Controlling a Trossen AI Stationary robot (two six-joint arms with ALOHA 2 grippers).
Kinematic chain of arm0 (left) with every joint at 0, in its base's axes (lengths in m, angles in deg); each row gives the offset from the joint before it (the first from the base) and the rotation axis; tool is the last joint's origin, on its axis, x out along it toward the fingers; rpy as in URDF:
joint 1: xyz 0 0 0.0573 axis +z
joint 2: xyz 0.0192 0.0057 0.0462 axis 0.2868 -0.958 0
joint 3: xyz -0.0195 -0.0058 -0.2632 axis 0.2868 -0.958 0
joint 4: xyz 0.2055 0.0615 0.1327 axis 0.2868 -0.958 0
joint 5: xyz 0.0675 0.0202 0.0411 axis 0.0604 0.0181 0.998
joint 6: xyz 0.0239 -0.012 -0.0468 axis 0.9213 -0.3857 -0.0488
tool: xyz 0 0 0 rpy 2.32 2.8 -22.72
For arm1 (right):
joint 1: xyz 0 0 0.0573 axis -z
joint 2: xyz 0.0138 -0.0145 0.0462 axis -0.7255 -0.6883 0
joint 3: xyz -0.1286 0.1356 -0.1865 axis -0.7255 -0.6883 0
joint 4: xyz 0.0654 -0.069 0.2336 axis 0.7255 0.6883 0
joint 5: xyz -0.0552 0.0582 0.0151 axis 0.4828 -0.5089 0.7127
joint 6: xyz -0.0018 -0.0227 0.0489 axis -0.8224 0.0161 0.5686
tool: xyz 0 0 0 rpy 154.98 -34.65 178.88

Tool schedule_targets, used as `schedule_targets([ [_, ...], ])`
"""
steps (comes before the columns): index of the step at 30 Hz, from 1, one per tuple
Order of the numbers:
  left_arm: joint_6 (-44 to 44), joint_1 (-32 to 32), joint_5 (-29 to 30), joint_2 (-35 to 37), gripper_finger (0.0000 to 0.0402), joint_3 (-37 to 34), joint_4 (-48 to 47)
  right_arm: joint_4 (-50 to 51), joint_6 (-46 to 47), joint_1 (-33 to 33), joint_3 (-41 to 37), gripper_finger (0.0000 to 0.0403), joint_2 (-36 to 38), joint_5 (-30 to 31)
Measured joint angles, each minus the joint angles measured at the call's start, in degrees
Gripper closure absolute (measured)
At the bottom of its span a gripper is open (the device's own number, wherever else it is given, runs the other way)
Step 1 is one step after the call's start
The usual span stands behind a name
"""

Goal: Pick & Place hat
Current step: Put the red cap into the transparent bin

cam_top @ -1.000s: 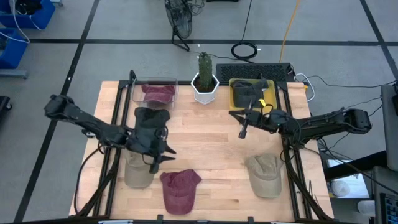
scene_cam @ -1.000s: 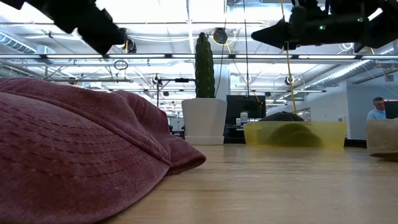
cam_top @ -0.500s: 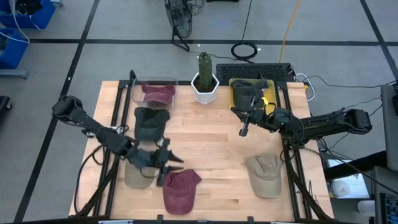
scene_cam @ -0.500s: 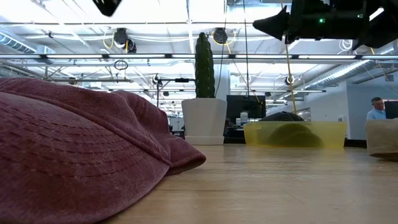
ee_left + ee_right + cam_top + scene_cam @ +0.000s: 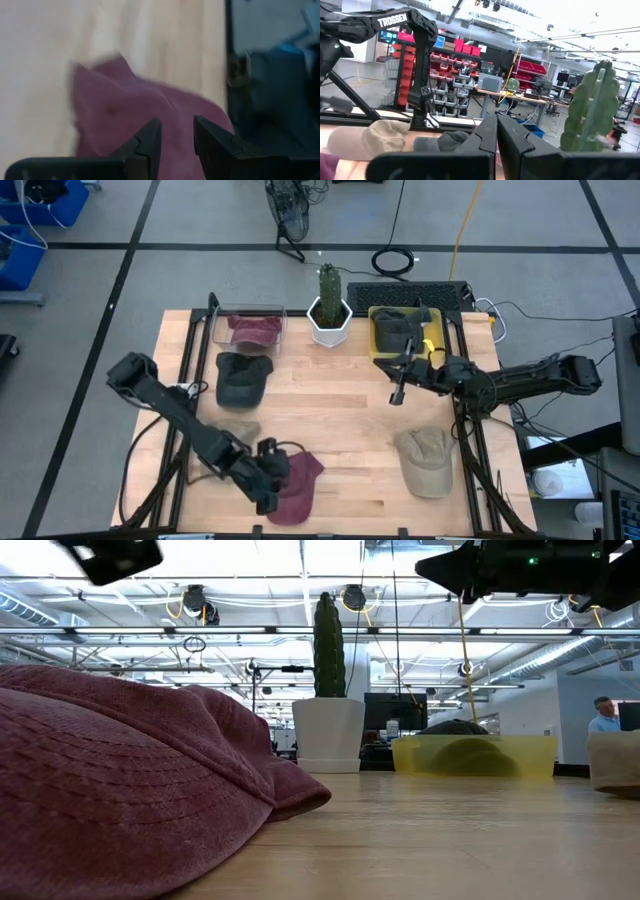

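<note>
At the near edge of the pale wooden slatted table [image 5: 340,430] lies a soft maroon cloth cap [image 5: 293,485], crumpled rather than rounded, its brim pointing toward the table's near edge; in the low view its ribbed, stitched fabric [image 5: 120,790] bulges up and droops to a thin brim edge on the wood. The left gripper [image 5: 268,478] hangs low right over that cap's left side, and the left wrist view shows its two dark fingers [image 5: 150,142] spread a little with the maroon cloth [image 5: 130,115] beneath the gap, not pinched. Just left of it a tan cap [image 5: 232,435] is partly hidden under the left arm. At the near right sits a khaki cloth cap [image 5: 424,460], well apart from the maroon one. Farther in, the right gripper [image 5: 398,392] hovers above bare wood with its fingers [image 5: 492,135] pressed together on nothing. Beyond the left arm rests a dark grey cap [image 5: 240,378]. Along the far edge stand a clear plastic bin [image 5: 250,330] holding another maroon cap, a white pot with a tall green cactus [image 5: 329,308], and a yellow translucent bin [image 5: 400,332] with a dark cap inside.
</note>
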Motion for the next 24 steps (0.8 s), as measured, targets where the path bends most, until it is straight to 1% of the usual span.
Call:
schedule_targets([
  [3, -0.35, -0.31, -9.39, -2.44, 0.0283, 1.03, -0.13, 1.1, 0.09, 0.0, 0.0, 0.0399, 0.57, 0.03],
  [5, -1.09, -0.46, -12.21, -3.93, 0.027, 1.05, -0.41, 1.36, 0.13, 0.0, 0.0, 0.0399, 0.63, 0.07],
  [8, -3.07, -0.44, -12.52, -5.6, 0.0235, 1.05, -2.01, 1.93, 0.75, 0.0, 0.0, 0.0399, 0.58, 0.07],
  [12, -4.15, 1.06, -12.52, -7.28, 0.0175, 1.04, -5.23, 2.62, 1.44, 0.0, 0.0, 0.0399, 0.56, 0.08],
  [15, -3.96, 2.22, -12.5, -7.14, 0.013, 1.03, -4.72, 3.03, 1.46, 0.0, 0.0, 0.0399, 0.58, 0.14],
  [17, -2.2, 2.69, -12.45, -7.09, 0.0105, 1.05, -4.39, 3.43, 1.46, 0.0, 0.0, 0.0399, 0.54, 0.14],
  [20, 1.14, 2.64, -12.31, -7.16, 0.0081, 1.05, -4.57, 3.57, 1.44, 0.0, 0.0, 0.0399, 0.56, 0.16],
  [24, 3.81, 2.15, -10.89, -7.13, 0.0072, 1.05, -4.58, 4.13, 1.44, 0.0, 0.0, 0.0399, 0.55, 0.16],
])
